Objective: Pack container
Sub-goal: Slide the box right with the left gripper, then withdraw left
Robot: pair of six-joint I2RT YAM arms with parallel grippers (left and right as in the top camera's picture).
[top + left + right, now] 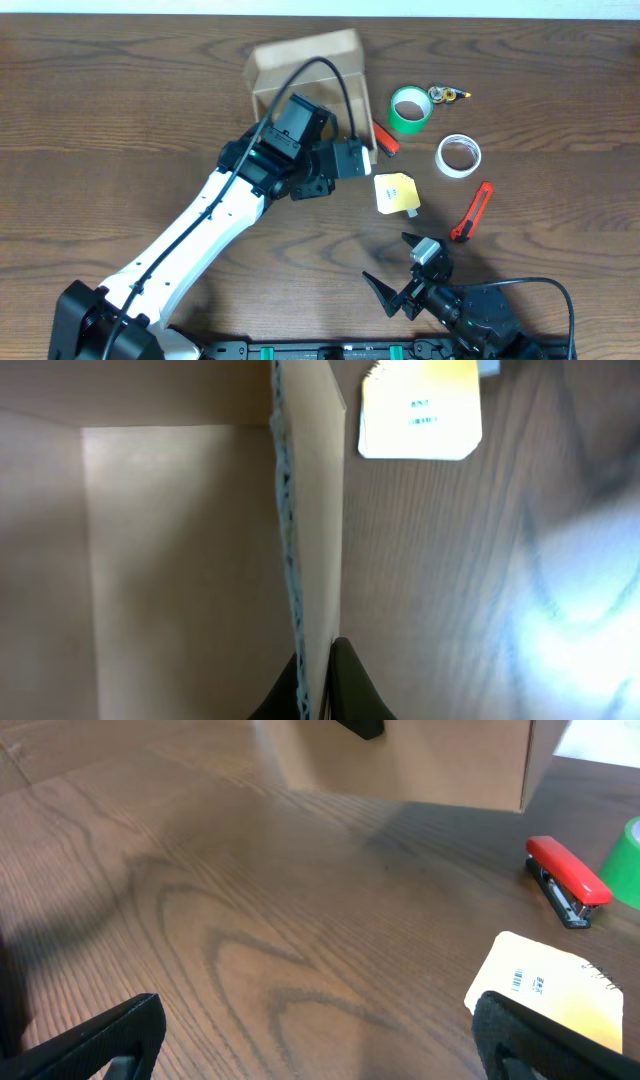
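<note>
Toward the far edge of the desk point(120, 100), about midway along it, sits the container point(305, 70), a plain tan cardboard box that is open on top. The left gripper point(358, 155) reaches it from the near-left corner. Its jaws are closed on the box's right-hand wall, and the left wrist view shows the fingertips point(345, 685) pinching the raw cardboard edge, with the empty interior on one side and bare wood on the other.

Several things lie around that side of the box:
- A red stapler point(385, 138) lies just beside the gripped wall, close to the left gripper.
- A green tape roll point(410, 108) sits to the right of the stapler.
- A small gold-coloured object point(447, 95), too small to identify, lies past the green roll.
- A white tape roll point(458, 155) lies nearer the front.
- A red box cutter point(472, 212) lies nearer the front as well.

A yellow notepad point(396, 193) lies flat between the box and the right gripper point(410, 272). That gripper hangs low by the desk's near edge with its jaws spread wide and nothing between them. In its wrist view one fingertip overlaps the pad's near corner.
</note>
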